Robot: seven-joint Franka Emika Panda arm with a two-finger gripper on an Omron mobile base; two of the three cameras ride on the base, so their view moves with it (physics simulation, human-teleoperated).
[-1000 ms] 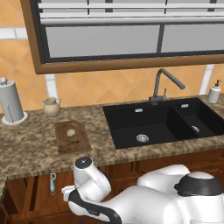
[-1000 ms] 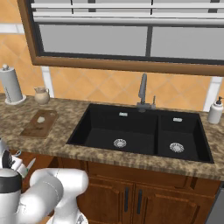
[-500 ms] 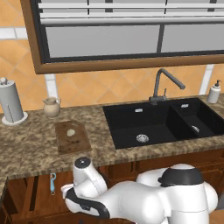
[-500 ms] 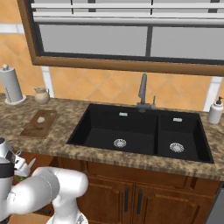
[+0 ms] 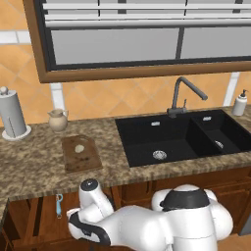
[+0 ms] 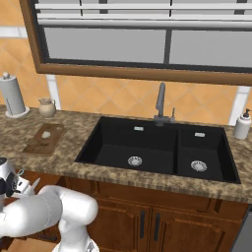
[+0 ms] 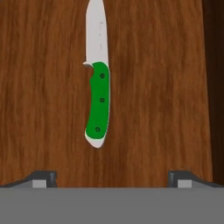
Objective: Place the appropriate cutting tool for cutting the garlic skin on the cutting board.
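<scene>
Your biggest landmark is the granite counter (image 5: 34, 166), with the black double sink (image 5: 181, 137) set into it at about 3 o'clock from the cutting board (image 5: 81, 153) and the faucet (image 5: 182, 95) rising behind the basins. The board lies flat on the counter with the garlic (image 5: 79, 148) resting on its upper half, and you can see it again at the far left in the right base view (image 6: 45, 139). At 10 o'clock from the board stands the paper towel roll (image 5: 12, 115), and at 11 o'clock, nearer, the small clay jug (image 5: 58, 120); a soap bottle (image 5: 239, 103) sits well apart at the sink's far right. Below the counter edge, at 7 o'clock from the board, you have the light-blue tool (image 5: 59, 205) lying inside the open drawer. In your hand view the green-handled knife (image 7: 98, 98) lies flat on brown wood, blade toward 12 o'clock, handle toward 6. Your gripper (image 7: 112, 180) has its jaws spread wide, the tips standing apart from the knife on either side, gripping nothing.
</scene>
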